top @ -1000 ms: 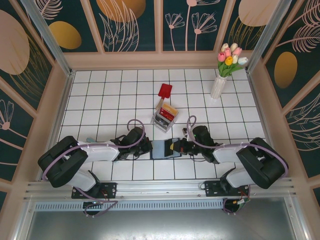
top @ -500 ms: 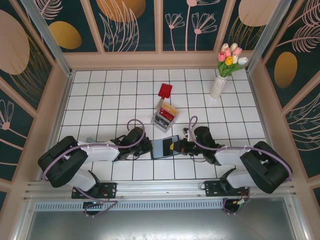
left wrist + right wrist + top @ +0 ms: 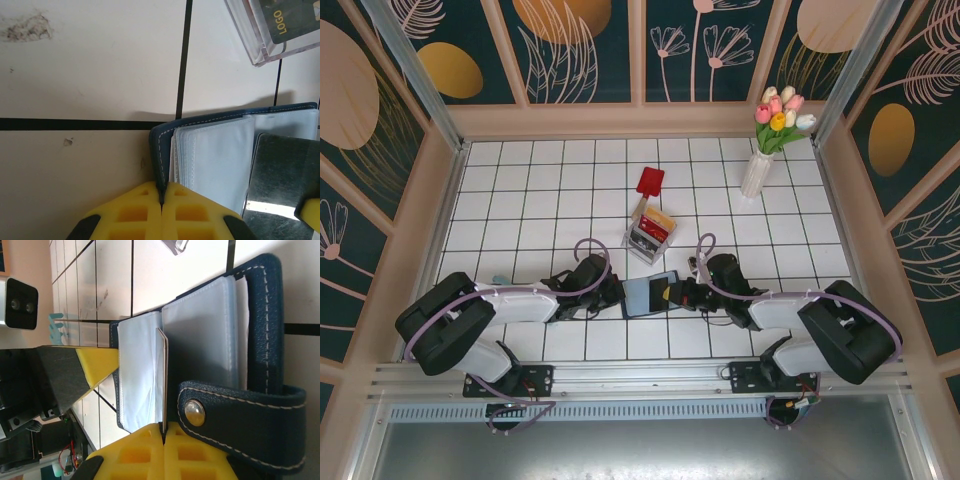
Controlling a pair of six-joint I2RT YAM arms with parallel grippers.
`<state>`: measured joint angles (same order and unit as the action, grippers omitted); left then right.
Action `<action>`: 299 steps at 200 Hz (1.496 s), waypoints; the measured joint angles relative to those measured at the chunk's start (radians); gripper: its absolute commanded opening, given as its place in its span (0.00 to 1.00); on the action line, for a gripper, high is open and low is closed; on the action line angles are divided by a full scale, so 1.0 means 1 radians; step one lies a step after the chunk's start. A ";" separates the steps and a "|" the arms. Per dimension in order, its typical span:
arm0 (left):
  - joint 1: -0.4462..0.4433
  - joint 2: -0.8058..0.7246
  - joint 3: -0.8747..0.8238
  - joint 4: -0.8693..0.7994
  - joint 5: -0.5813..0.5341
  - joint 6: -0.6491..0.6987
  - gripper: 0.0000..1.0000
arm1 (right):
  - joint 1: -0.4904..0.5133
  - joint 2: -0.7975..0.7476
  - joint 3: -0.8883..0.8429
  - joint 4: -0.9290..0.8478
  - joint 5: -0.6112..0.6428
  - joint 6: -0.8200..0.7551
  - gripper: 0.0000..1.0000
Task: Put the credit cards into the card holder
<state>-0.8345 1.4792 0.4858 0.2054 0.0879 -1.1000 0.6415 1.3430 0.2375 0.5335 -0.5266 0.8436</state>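
Observation:
The card holder (image 3: 642, 294) lies open between both grippers, a navy wallet with clear sleeves (image 3: 212, 157) and a snap tab (image 3: 240, 427). My left gripper (image 3: 162, 194) is shut on the edge of its navy cover (image 3: 161, 150). My right gripper (image 3: 164, 432) is shut on a thin credit card (image 3: 163, 380), seen edge-on and standing against the sleeves (image 3: 140, 375). In the left wrist view the same card (image 3: 282, 180) looks dark and glossy. More credit cards, red and yellow-orange, stand in a clear box (image 3: 650, 232).
A red paddle with a wooden handle (image 3: 649, 183) lies beyond the clear box (image 3: 257, 37), which also holds a dark card marked LOGO (image 3: 290, 20). A white vase of tulips (image 3: 757, 172) stands at the back right. Wooden walls enclose the tiled table (image 3: 520, 200).
The card holder has turned, its right end swinging up and away from the near edge. My right gripper has shifted slightly with the card. The left arm stays put.

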 measured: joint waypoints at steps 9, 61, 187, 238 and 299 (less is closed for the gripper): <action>0.000 0.000 0.000 0.000 -0.001 0.000 0.04 | 0.000 -0.004 0.000 -0.002 0.003 -0.002 0.00; -0.003 -0.005 0.000 -0.006 -0.012 0.000 0.04 | 0.000 0.026 0.005 0.010 -0.001 -0.019 0.00; -0.003 -0.005 0.000 -0.008 -0.022 0.000 0.04 | 0.000 0.023 0.024 -0.016 -0.012 -0.045 0.00; -0.004 -0.007 0.000 -0.009 -0.022 0.000 0.03 | 0.000 0.021 0.024 -0.021 -0.012 -0.050 0.00; -0.004 -0.007 0.000 -0.012 -0.024 0.000 0.03 | 0.000 0.030 0.024 -0.014 -0.011 -0.050 0.00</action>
<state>-0.8383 1.4723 0.4854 0.1936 0.0635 -1.1004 0.6415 1.3731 0.2615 0.5198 -0.5377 0.7937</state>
